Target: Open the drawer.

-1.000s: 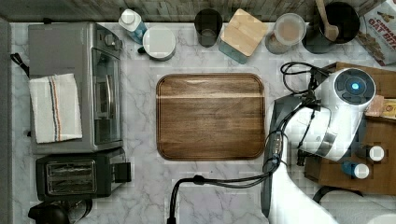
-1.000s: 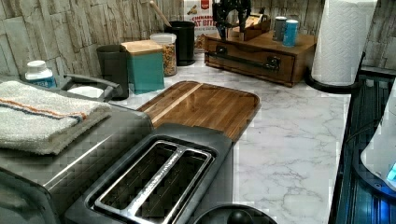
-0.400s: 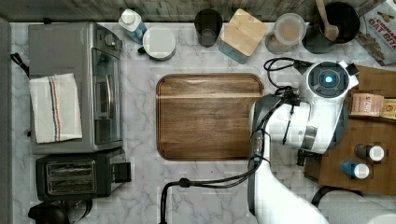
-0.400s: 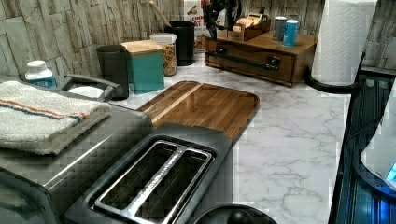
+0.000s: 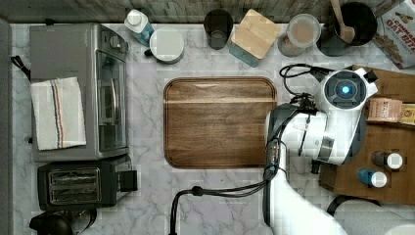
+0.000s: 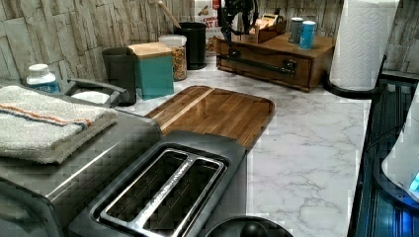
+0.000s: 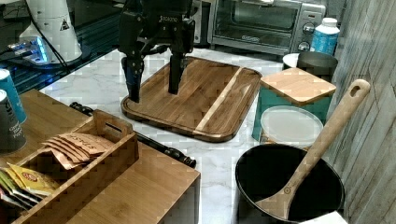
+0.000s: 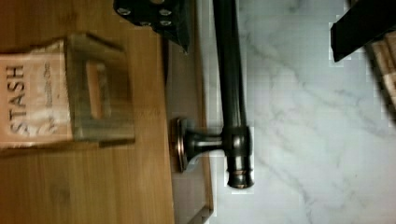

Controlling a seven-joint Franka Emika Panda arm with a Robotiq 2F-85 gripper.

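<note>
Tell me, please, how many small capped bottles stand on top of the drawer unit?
2: a dark bottle and a blue bottle, side by side on the unit's top, near the paper towel roll; the arm may hide others.

Panda arm bent over at the wrist, gripper (image 7: 152,92) pointing down with its jaws apart

In the right view the two black fingers (image 7: 132,79) hang straight down, a clear gap between them, nothing held; in the top view the white arm (image 5: 298,205) rises from the top view's lower edge, black cables running along it, and ends in the rounded wrist joint (image 5: 345,90) with a blue light on its cap; in the wrist view both dark fingertips (image 8: 159,18) show, set wide apart.
</note>
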